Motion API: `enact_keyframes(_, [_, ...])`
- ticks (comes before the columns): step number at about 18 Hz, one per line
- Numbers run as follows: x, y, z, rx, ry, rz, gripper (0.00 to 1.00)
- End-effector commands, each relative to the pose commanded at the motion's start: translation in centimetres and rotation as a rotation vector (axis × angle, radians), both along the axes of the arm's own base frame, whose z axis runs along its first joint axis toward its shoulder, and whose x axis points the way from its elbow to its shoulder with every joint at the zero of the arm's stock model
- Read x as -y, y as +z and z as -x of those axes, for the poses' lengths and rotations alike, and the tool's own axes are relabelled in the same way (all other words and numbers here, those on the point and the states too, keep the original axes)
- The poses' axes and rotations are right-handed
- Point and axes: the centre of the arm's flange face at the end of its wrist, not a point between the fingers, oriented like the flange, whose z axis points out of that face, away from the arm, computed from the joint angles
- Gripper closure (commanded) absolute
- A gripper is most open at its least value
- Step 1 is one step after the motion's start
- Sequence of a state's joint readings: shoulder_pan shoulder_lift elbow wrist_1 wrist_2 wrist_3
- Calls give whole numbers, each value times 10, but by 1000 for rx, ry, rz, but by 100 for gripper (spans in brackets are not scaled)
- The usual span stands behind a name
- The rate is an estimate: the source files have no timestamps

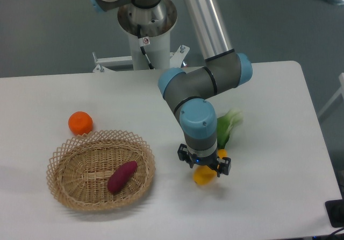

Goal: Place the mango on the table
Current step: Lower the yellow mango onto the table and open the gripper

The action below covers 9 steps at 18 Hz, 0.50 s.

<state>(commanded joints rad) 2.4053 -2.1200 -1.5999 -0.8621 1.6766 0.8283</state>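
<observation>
The mango (203, 176) is yellow-orange and shows only partly below my gripper (205, 169), right of the basket, with the white table (269, 159) around it in view. The gripper points down with its fingers on either side of the mango. The wrist hides most of the fruit. I cannot tell whether the mango rests on the table or hangs just above it.
A woven wicker basket (64, 183) stands at the front left with a purple sweet potato (122, 176) in it. A round orange fruit (80, 123) lies behind the basket. A green leafy vegetable (228, 126) lies just behind the gripper. The arm's base stands at the table's back edge.
</observation>
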Motion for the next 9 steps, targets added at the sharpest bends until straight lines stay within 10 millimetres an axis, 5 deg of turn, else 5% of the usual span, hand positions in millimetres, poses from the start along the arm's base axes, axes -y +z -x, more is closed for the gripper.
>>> enact_keyframes(9, [-9,25,4,11,-22,-83,0])
